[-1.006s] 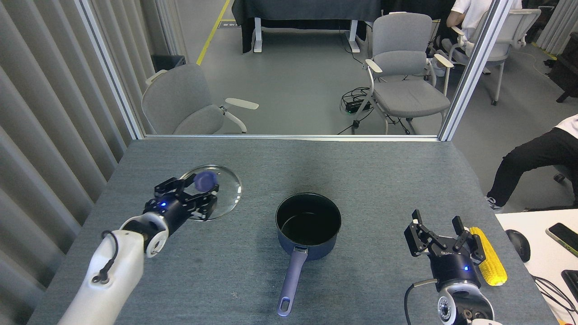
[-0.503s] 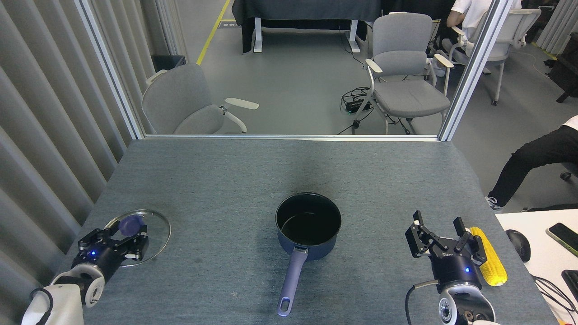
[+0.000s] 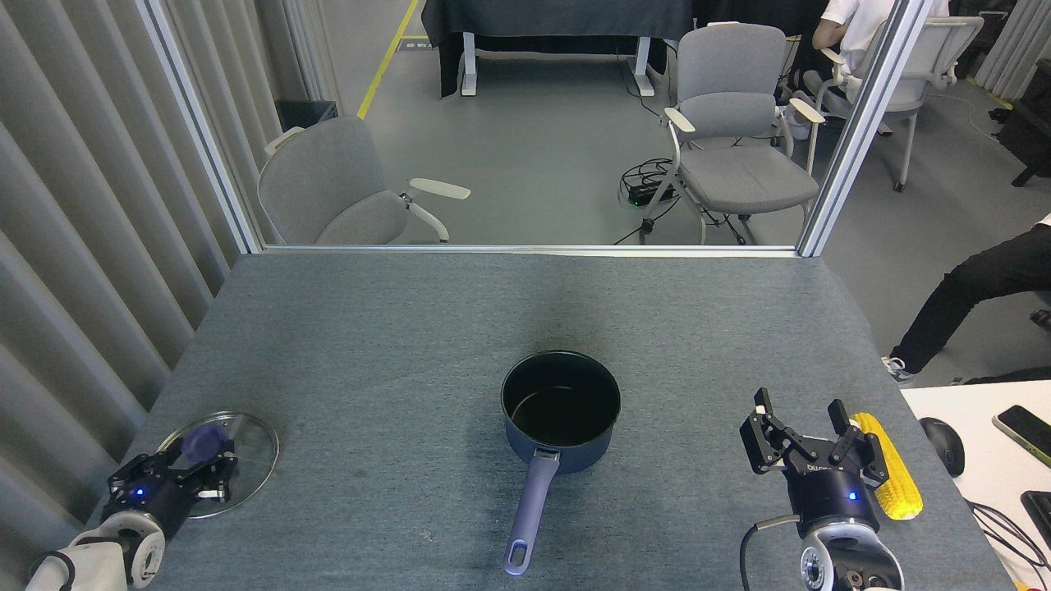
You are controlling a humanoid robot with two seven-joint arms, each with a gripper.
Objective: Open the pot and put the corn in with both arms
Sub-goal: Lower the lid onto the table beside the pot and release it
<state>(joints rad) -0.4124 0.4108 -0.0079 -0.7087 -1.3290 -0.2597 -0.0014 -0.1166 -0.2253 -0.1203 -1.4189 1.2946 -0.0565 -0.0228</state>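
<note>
While the left gripper (image 3: 197, 472) sits low at the near left corner of the table (image 3: 460, 312), its black fingers close around the purple knob (image 3: 199, 442) of the round glass lid (image 3: 238, 455), which it holds just above or on the grey surface; from here I cannot tell whether the lid touches the table. A small blue light glows on the gripper's body, and the white arm (image 3: 90, 562) behind it runs off the bottom left corner.

Over on the right, the right gripper (image 3: 805, 431) points away from the robot with its two fingers spread wide and nothing between them. The corn (image 3: 891, 476) lies on the table just beside that gripper's outer finger, lengthwise and close to the table's right edge, touching or nearly so; I cannot say which.

Between the two arms, near the middle of the table, stands the pot (image 3: 561, 410), upright and uncovered, its black inside bare. Its long lavender handle (image 3: 528, 517) points toward the robot, the end hole nearest the front edge.

Beyond the table, grey office chairs (image 3: 731, 123) stand on the floor, and a person's dark-trousered leg (image 3: 969, 295) reaches in from the right.
</note>
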